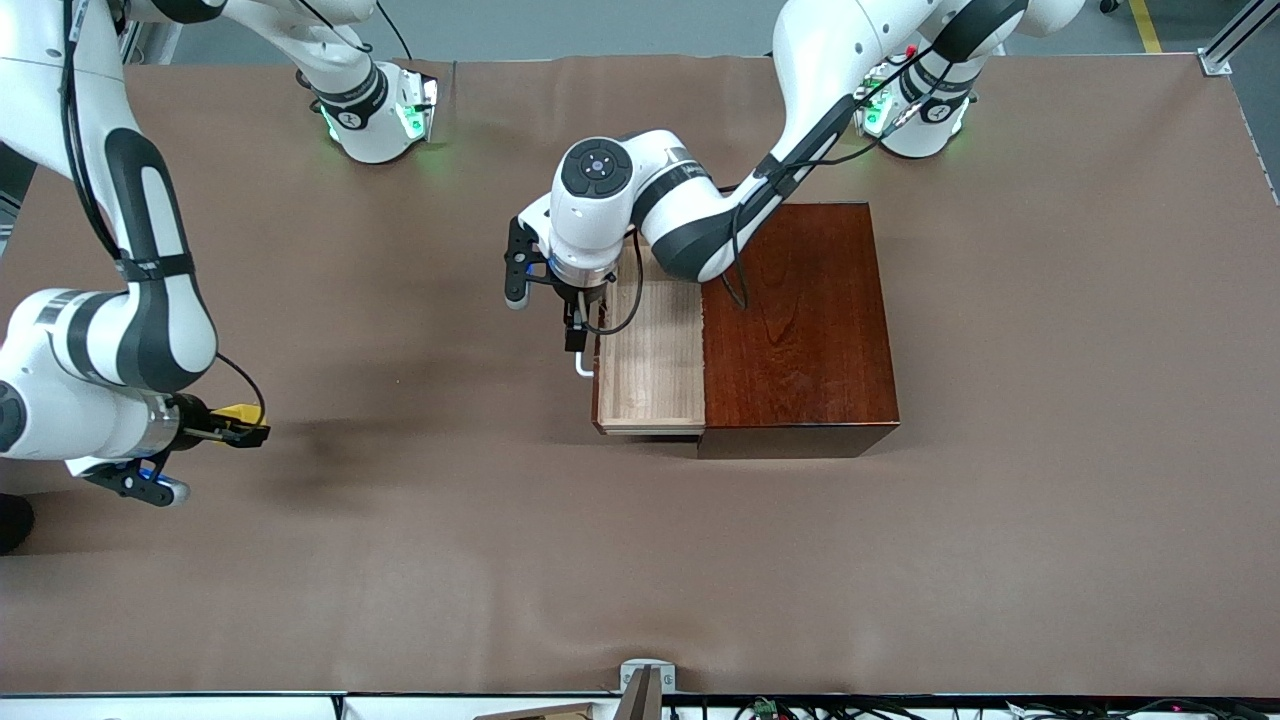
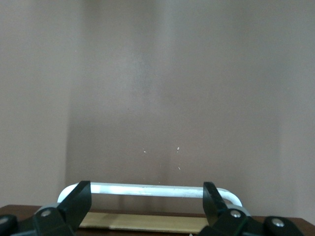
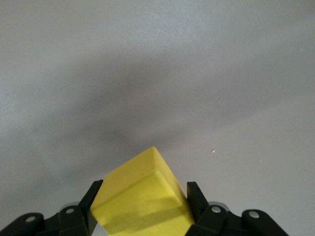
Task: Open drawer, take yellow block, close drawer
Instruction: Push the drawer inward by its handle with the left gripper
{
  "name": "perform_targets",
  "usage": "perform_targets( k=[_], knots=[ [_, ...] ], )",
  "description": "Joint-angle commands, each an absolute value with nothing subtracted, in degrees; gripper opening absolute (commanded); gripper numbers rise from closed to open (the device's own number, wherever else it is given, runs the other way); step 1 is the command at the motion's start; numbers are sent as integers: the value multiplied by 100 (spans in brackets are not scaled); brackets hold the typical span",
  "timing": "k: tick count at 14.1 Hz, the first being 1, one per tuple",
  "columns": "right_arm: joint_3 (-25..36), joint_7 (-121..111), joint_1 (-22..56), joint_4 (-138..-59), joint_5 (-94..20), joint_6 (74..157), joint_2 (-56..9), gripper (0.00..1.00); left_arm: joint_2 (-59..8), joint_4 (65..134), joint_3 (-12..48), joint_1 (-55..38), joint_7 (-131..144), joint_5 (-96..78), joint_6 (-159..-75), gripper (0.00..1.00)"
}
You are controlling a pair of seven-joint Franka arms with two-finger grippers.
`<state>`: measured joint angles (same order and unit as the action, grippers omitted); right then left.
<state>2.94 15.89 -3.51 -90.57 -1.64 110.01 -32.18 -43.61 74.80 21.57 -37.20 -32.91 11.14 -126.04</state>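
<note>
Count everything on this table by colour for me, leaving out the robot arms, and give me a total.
Dark reddish-brown: 1, the wooden box, its pale-wood drawer pulled open
White: 1, the drawer's bar handle
Yellow: 1, the yellow block, held in the right gripper
Total: 3

Both arms were glossy white with black joint bands, black cables trailing alongside, green lights glowing at their bases, and black fingers [image 2: 74, 199] fastened with silver screws
</note>
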Motion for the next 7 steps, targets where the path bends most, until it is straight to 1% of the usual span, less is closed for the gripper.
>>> perform_targets(
  k=[1, 4, 7],
  knots=[
    [255, 2414, -334, -9008, -149, 10960, -3278, 0, -4438, 7321, 2136, -3771, -3375, 1327, -12490, 100],
    [255, 2628, -316, -9044, -141, 11109, -3419, 0, -4403, 7321, 2075, -3753, -3349, 1318, -12253, 100],
    [246, 2628, -386, -9035, -149, 11548, -3673, 0, -4368, 7321, 1978, -3736, -3313, 1310, -11919, 100]
  ],
)
